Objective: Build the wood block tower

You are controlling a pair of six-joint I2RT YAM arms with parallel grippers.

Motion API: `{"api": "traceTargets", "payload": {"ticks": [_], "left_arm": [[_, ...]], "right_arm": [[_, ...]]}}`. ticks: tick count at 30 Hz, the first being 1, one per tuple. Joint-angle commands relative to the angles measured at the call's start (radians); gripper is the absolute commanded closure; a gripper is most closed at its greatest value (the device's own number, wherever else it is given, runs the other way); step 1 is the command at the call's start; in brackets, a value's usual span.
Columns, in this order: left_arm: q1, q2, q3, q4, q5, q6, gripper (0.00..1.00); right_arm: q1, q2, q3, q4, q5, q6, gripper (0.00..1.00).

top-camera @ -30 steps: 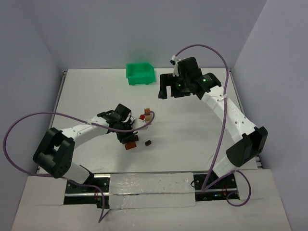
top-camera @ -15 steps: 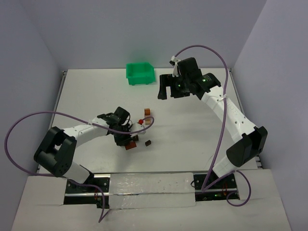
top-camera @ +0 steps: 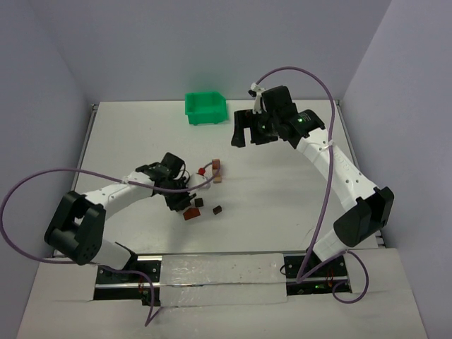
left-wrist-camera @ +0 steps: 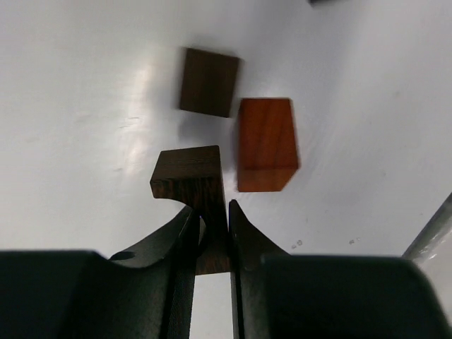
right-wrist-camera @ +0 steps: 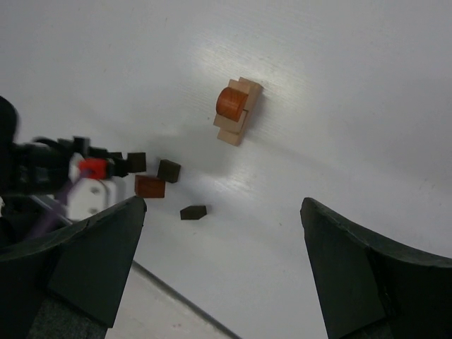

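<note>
- Leftward of its place a second ago, the left gripper [left-wrist-camera: 210,215] sits back from the stack. Its jaws are narrow, pinching a dark brown wooden arch block [left-wrist-camera: 189,175] whose lower end is hidden between the fingers.
- Just beyond lie a dark brown wooden cube [left-wrist-camera: 208,82] and a reddish-brown wooden block [left-wrist-camera: 265,145], close together.
- The wood block tower [right-wrist-camera: 236,111], tan pieces capped reddish-brown, stands alone on the bare white table [top-camera: 282,191].
- The right gripper [right-wrist-camera: 222,212] hangs above, spread wide and holding nothing.
- A green plastic bin [top-camera: 205,107] sits at the far edge.

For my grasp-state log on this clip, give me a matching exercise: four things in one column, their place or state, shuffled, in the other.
1 dark arch block
2 green bin
3 right end effector
4 tan block stack

A open
B gripped by the left end effector
C by the far edge of the table
D round reddish-brown piece on top

Pairs: 1-B, 2-C, 3-A, 4-D
</note>
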Motion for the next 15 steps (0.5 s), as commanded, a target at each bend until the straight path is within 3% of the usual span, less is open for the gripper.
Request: {"api": "traceTargets", "payload": {"ticks": [1, 6, 9, 11, 15], "left_arm": [[0.120, -0.141, 0.133, 0.046, 0.213, -0.194, 1.00], [0.291, -0.281, 0.166, 0.207, 0.391, -0.627, 1.00], [0.304, -0.318, 0.146, 0.270, 0.497, -0.797, 1.00], [0.306, -0.309, 0.096, 0.378, 0.629, -1.007, 1.00], [0.306, -0.296, 0.042, 0.625, 0.697, -1.287, 1.00]], "right_arm": [[-0.004, -0.110, -0.089, 0.145, -0.051, -0.112, 0.02], [-0.001, -0.231, -0.208, 0.286, -0.091, -0.270, 0.02], [0.015, -0.271, -0.229, 0.313, -0.127, -0.377, 0.00], [0.048, -0.246, -0.162, 0.260, -0.203, -0.501, 0.00], [0.137, -0.220, -0.086, 0.196, -0.250, -0.620, 0.00]]}}
